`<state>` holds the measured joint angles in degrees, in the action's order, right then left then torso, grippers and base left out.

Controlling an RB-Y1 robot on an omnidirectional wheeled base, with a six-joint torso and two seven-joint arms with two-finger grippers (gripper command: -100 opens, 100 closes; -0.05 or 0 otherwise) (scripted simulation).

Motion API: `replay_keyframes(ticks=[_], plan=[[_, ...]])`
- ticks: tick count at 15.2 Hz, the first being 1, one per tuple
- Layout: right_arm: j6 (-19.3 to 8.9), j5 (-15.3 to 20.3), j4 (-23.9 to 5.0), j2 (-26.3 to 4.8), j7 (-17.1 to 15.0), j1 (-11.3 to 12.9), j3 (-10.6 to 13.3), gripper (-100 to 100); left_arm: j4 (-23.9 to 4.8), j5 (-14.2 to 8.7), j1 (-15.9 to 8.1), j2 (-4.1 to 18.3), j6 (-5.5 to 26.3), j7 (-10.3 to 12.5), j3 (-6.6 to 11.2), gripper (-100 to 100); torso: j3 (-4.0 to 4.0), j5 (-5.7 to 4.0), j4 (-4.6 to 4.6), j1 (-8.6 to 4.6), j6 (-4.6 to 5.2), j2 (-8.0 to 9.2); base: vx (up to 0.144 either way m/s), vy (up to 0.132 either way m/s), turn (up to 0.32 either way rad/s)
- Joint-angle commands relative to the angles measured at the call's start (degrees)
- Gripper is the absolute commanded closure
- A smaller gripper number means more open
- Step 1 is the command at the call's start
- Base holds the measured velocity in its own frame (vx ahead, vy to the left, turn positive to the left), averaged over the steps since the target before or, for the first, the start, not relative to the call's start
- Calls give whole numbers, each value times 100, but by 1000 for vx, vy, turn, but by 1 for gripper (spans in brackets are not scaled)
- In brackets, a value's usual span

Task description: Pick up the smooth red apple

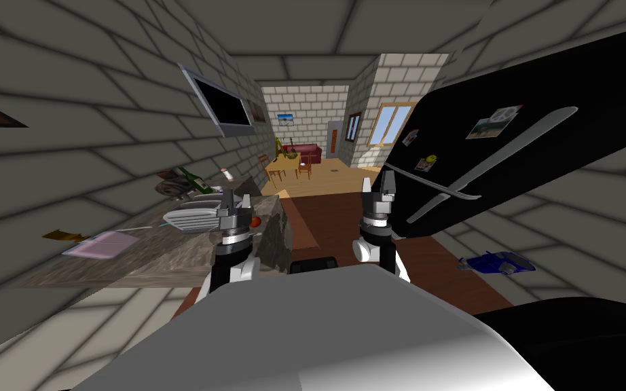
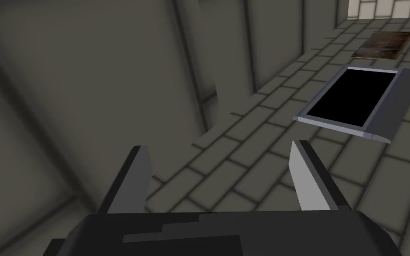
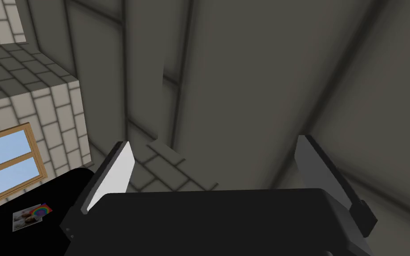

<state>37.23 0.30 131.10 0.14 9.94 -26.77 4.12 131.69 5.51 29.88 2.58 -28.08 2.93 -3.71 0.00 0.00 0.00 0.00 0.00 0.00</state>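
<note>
A small red apple (image 1: 255, 221) lies on the stone-patterned counter (image 1: 142, 254) to my left, near its right edge. My left gripper (image 1: 235, 201) is raised just left of the apple and a little above it, fingers open and empty. In the left wrist view that gripper (image 2: 219, 175) points up at a grey brick wall. My right gripper (image 1: 378, 186) is held up in front of the black fridge (image 1: 508, 156), also open with nothing between its fingers (image 3: 115, 175).
A silver sink is set in the counter behind my left gripper, with a pale flat tray (image 1: 101, 244) and bottles (image 1: 193, 180) further left. The fridge's long handle (image 1: 495, 163) slants on my right. A blue object (image 1: 498, 263) is against the brick wall on the right.
</note>
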Motion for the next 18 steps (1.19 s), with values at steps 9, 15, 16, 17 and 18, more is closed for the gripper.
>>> replay_keyframes(ticks=[9, 15, 16, 17, 18], plan=[[0, 0, 0, 0, 0, -1, 0, 0, 50, -582, 329, 1113, 953, 38, 317, -100, -10, 2, -4, 9, -1, -18, 36, 11, 10], [0, 0, 0, 0, 0, -1, 0, 0, 85, -967, 547, 1691, 1566, 64, 518, -100, -11, 2, -4, 7, 0, -18, 42, 9, 9], [0, 0, 0, 0, 0, -1, 0, 0, 85, -967, 547, 1691, 1608, 64, 518, -100, -11, 1, -4, 6, -1, -19, 46, 7, 11], [0, 0, 0, 0, 0, -1, 0, 0, 98, -1110, 628, 1899, 1777, 74, 591, -100, -11, 1, -5, 7, -1, -20, 49, 11, 13], [0, 0, 0, 0, 0, -1, 0, 0, 98, -1110, 628, 1899, 1843, 74, 591, -100, -12, 1, -5, 8, -1, -20, 47, 10, 11]])
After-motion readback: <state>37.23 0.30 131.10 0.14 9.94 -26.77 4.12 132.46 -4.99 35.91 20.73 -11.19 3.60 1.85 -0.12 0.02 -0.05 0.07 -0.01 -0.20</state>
